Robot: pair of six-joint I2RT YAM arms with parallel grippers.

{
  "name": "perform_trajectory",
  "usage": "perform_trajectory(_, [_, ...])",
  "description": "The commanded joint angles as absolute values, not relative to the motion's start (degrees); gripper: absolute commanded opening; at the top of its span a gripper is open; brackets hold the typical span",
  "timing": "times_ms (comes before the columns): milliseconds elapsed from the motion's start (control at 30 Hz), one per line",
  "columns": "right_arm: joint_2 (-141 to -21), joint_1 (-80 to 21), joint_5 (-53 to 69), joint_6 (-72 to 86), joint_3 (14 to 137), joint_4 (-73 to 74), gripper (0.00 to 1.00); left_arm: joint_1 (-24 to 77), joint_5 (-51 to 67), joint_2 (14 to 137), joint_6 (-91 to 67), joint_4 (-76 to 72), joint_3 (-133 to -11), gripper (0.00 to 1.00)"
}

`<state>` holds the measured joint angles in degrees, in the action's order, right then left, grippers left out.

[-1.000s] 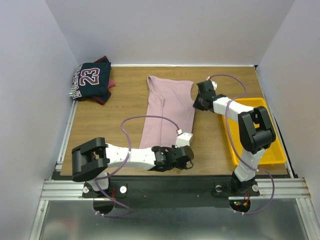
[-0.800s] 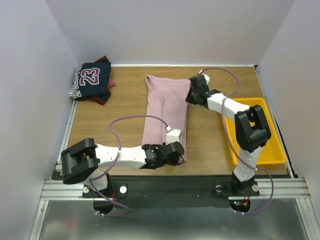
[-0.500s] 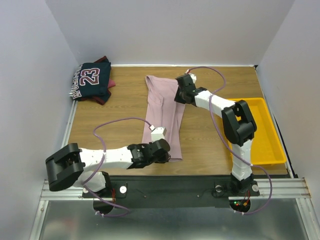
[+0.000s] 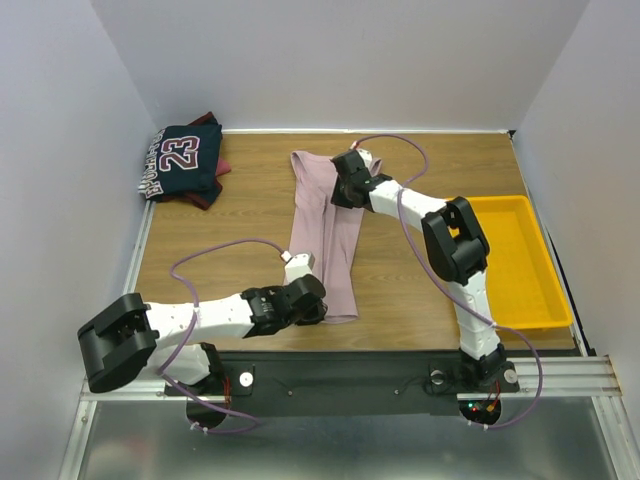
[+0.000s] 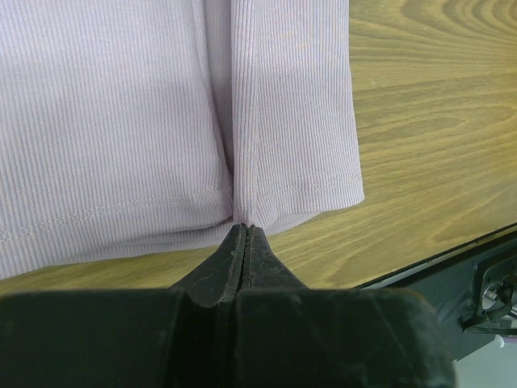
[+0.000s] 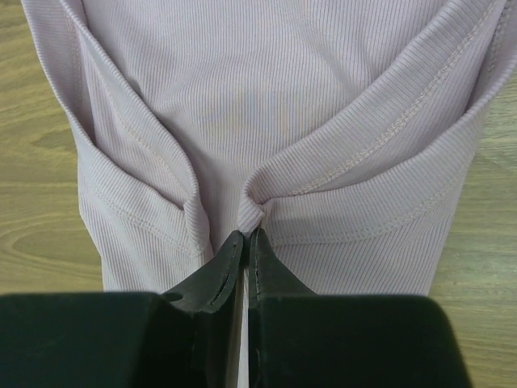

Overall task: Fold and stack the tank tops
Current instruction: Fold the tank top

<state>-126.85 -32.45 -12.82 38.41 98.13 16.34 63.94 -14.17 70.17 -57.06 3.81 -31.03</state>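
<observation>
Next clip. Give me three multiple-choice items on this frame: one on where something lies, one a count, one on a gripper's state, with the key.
1. Where does the navy top lie?
A. near-right corner
B. far-left corner, on the maroon top
C. near-left corner

2. How many garments show?
A. one
B. three
C. five

3. The left gripper is:
A. shut on the pink top at its hem
B. open in the air
C. shut on nothing

Key:
1 B, its "23" shows at the back left.
2 B, navy, maroon and pink.
3 A, closed fingers pinch the hem fold, and the right gripper pinches the far end.
</observation>
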Motion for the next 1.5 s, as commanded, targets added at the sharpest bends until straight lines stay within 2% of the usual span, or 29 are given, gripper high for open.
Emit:
perform_trajectory(0, [-127.5,-33.0,-14.2,39.0,100.9,15.6,0.0,63.5,-13.8,68.3,-58.2,4.8,-30.1,0.0])
perform_trajectory(400, [-128.6,-34.3,-14.2,38.5,102.1,15.9,0.01,63.5,-12.9,68.4,-59.5,4.7,-28.3,0.0])
perform_trajectory(567, [-128.5,-34.6,-14.5,38.4,101.8,15.9,0.04,63.5,-12.5,68.3,-60.2,4.3,-27.5,0.0])
perform_trajectory(700, [-127.9,-34.7,-15.1,37.9,101.7,16.0,0.15,63.5,-12.5,68.0,-59.7,4.6,-28.1,0.0])
perform_trajectory(733, [-127.6,-34.7,-15.4,37.5,101.5,15.9,0.21,63.5,-12.7,67.8,-59.5,4.8,-28.4,0.04])
perform_trajectory(800, [-127.0,-34.7,-15.5,36.6,101.5,15.9,0.29,63.5,-13.5,66.6,-59.2,5.8,-29.1,0.12])
perform_trajectory(867, [-126.7,-34.7,-15.9,36.0,101.5,15.9,0.34,63.5,-14.4,65.7,-59.0,7.3,-30.2,0.16])
perform_trajectory(900, [-126.0,-34.7,-16.0,35.3,101.6,15.9,0.4,63.5,-14.6,65.5,-58.6,7.9,-30.7,0.19])
perform_trajectory(933, [-125.8,-34.7,-15.9,35.1,101.6,15.9,0.43,63.5,-14.9,65.2,-58.4,8.5,-31.3,0.25])
perform_trajectory(1100, [-123.2,-34.7,-16.3,33.0,101.6,16.0,0.62,63.5,-17.7,61.7,-57.2,14.5,-35.3,0.42])
perform_trajectory(1267, [-120.0,-33.8,-17.7,32.1,100.5,16.7,0.64,63.5,-19.5,58.9,-55.8,18.7,-38.8,0.42])
perform_trajectory(1467, [-118.0,-28.0,-16.2,32.5,96.2,17.3,0.63,64.3,-15.0,66.7,-49.1,13.0,-43.8,0.3])
